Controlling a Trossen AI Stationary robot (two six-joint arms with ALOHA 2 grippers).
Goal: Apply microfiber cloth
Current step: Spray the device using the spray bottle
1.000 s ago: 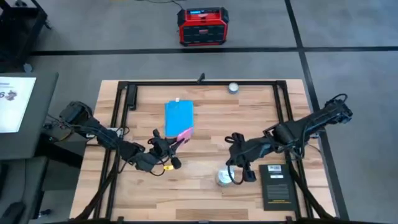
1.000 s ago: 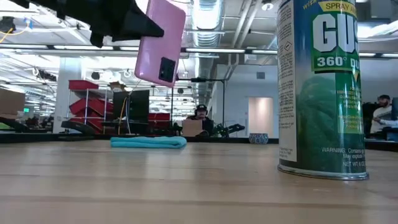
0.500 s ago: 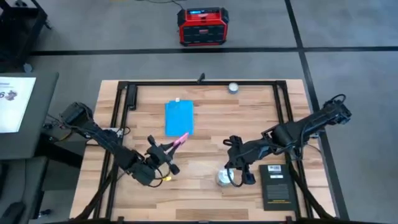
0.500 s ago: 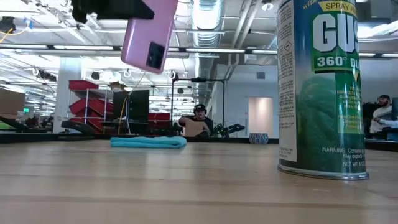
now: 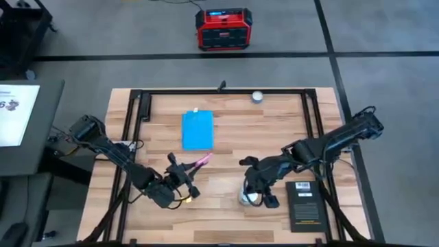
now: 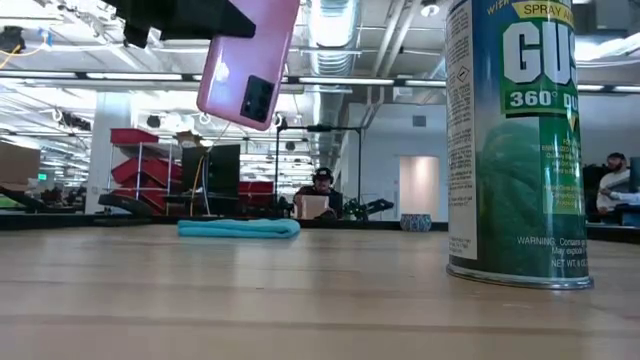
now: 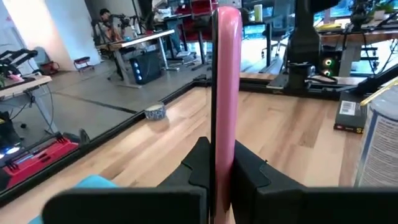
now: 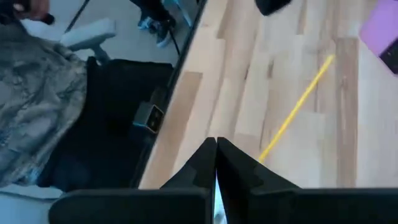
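holding the phone (image 5: 201,161) clamped above the table (image 5: 226,213) at lower centre-left, the left gripper (image 5: 181,180) sits below the blue cloth (image 5: 197,130) lying flat mid-frame, while the right gripper (image 5: 255,194), fingers together, hovers by the spray can (image 6: 518,150).

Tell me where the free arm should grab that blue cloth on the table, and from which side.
The blue cloth lies flat on the table, so come straight down from above and pinch near an edge or corner, probably the edge facing the right gripper. The fingers could gather a fold there. The left gripper holds the pink phone, so it isn't free.
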